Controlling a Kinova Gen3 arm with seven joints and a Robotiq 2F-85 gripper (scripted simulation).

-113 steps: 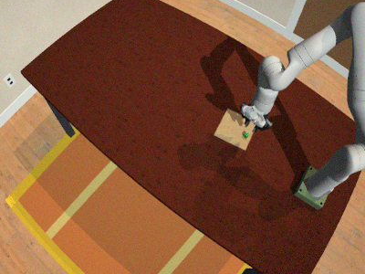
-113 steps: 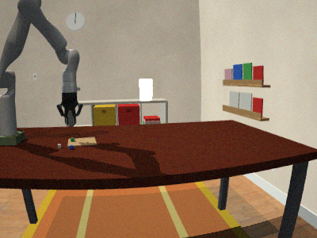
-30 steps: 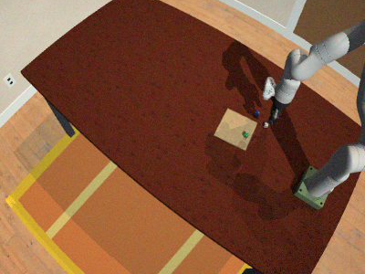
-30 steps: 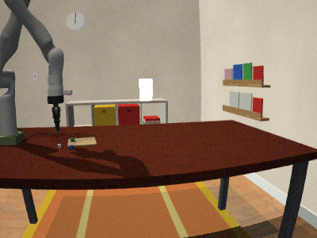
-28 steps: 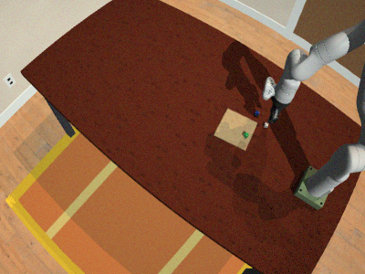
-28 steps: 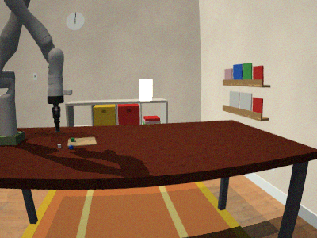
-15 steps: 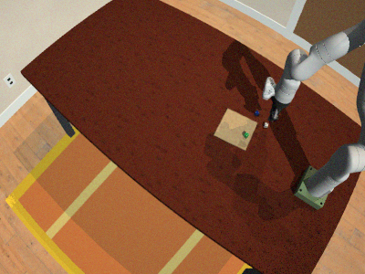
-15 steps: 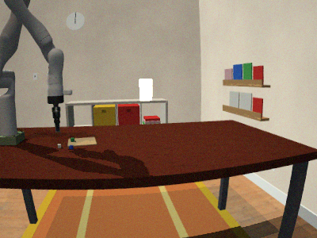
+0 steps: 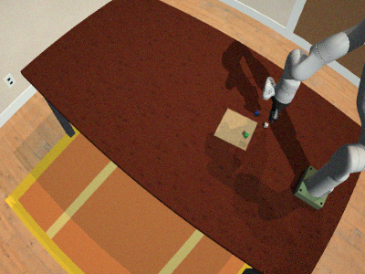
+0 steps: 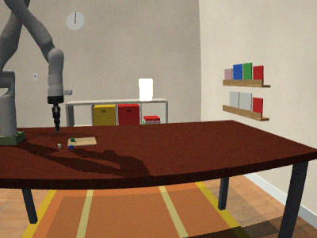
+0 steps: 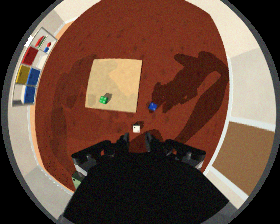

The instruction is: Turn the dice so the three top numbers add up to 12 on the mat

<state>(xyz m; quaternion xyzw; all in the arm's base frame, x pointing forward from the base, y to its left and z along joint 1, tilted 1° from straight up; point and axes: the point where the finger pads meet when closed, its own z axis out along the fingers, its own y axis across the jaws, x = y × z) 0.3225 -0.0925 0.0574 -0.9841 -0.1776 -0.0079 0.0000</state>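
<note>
A tan mat (image 9: 235, 129) lies flat on the dark table. A green die (image 9: 245, 134) sits on the mat near its right corner. A blue die (image 9: 256, 112) and a white die (image 9: 265, 124) lie on the bare table just off the mat. My gripper (image 9: 274, 116) hangs above the table, over the white die and clear of it. Its fingers are narrowed but apart, with nothing between them. In the wrist view the white die (image 11: 136, 128) shows just ahead of the fingertips, with the blue die (image 11: 153, 106) and green die (image 11: 105, 98) beyond. The numbers on top are too small to read.
The arm's green base (image 9: 311, 193) stands on the table near the right edge. The mat (image 10: 82, 141) is close to that end of the table. A low shelf with coloured boxes (image 10: 117, 114) stands behind the table, away from it.
</note>
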